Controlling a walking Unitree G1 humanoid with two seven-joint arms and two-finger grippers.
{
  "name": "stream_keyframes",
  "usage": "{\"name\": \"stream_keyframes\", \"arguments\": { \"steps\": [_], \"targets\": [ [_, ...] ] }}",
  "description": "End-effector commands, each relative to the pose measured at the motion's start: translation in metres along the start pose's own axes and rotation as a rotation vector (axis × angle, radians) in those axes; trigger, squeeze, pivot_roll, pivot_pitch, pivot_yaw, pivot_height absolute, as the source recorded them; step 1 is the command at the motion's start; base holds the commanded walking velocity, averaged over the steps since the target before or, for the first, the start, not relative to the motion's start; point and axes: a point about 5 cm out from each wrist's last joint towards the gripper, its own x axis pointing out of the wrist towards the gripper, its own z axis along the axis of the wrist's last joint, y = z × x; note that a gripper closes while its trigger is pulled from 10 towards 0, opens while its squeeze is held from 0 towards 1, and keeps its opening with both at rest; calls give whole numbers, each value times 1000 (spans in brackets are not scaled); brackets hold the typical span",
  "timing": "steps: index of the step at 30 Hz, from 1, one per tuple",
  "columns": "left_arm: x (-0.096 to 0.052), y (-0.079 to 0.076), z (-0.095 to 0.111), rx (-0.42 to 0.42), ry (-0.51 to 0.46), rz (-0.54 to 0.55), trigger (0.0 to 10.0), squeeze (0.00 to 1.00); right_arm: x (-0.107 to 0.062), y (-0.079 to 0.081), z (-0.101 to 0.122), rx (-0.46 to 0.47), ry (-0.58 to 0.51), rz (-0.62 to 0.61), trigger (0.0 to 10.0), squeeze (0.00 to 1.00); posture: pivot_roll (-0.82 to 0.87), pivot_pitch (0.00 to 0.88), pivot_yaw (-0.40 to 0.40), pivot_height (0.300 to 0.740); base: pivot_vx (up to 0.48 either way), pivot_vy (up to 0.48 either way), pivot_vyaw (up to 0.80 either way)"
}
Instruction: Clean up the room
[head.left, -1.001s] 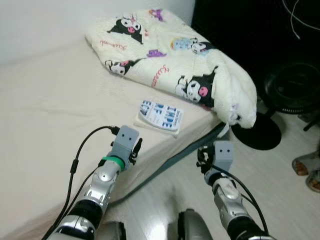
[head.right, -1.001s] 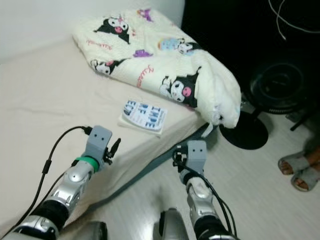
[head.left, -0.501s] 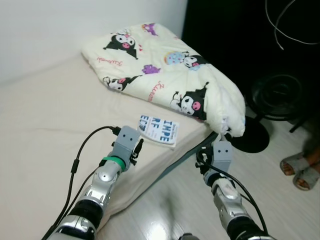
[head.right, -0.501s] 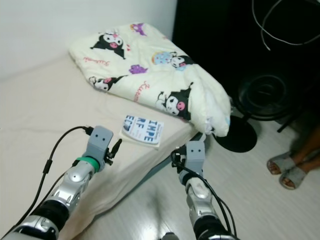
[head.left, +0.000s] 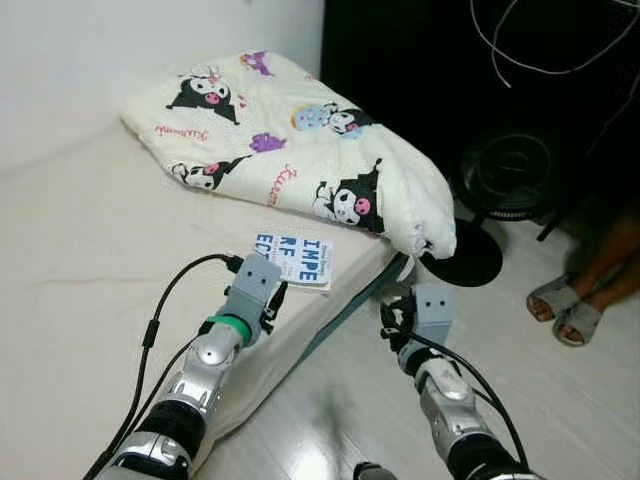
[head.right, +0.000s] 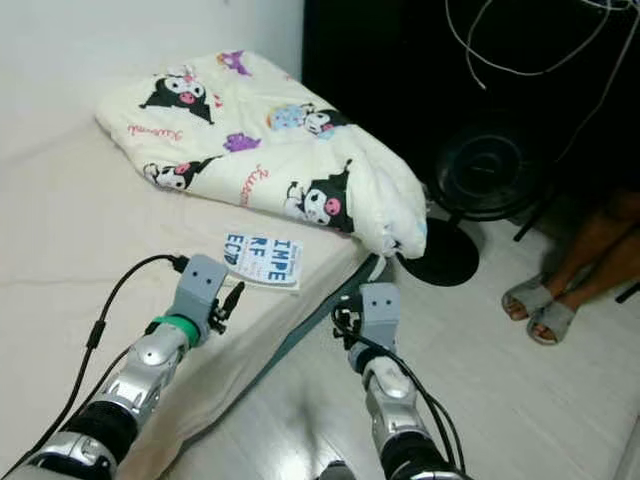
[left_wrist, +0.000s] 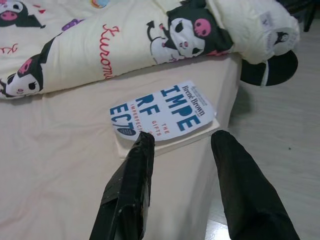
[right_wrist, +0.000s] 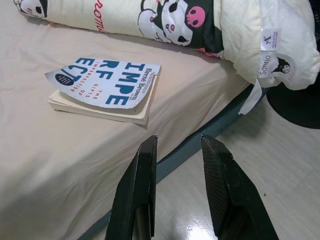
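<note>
A white paperback book (head.left: 294, 258) with blue letters lies flat on the cream bed (head.left: 90, 260), near its edge. A folded cartoon-print quilt (head.left: 290, 150) lies behind it at the bed's corner. My left gripper (left_wrist: 182, 140) hovers open just short of the book (left_wrist: 165, 111), above the mattress. My right gripper (right_wrist: 177, 142) is open too, held over the floor beside the bed edge, with the book (right_wrist: 107, 87) ahead of it. Neither holds anything.
A black floor fan (head.left: 500, 185) with a round base (head.left: 462, 255) stands right of the bed on the pale floor. A person's sandalled feet (head.left: 565, 305) are at the far right. Cables (head.left: 530, 40) hang against the dark background.
The camera has shifted, so the bed and book sit further left and the fan and feet came more fully into view. Both grippers have risen a little.
</note>
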Motion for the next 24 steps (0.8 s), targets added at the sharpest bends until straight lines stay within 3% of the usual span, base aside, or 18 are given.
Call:
{"name": "stream_keyframes", "arguments": {
  "steps": [1, 24],
  "targets": [
    [-4, -2, -9, 0, 32, -11, 10000, 0, -4, -1, -8, 8, 33, -4, 10000, 0, -13, 35, 52, 740, 0, 0, 0],
    [-8, -1, -9, 18, 12, -18, 10000, 0, -5, -1, -8, 8, 30, -2, 10000, 0, -10, 43, 50, 740, 0, 0, 0]
  ]
}}
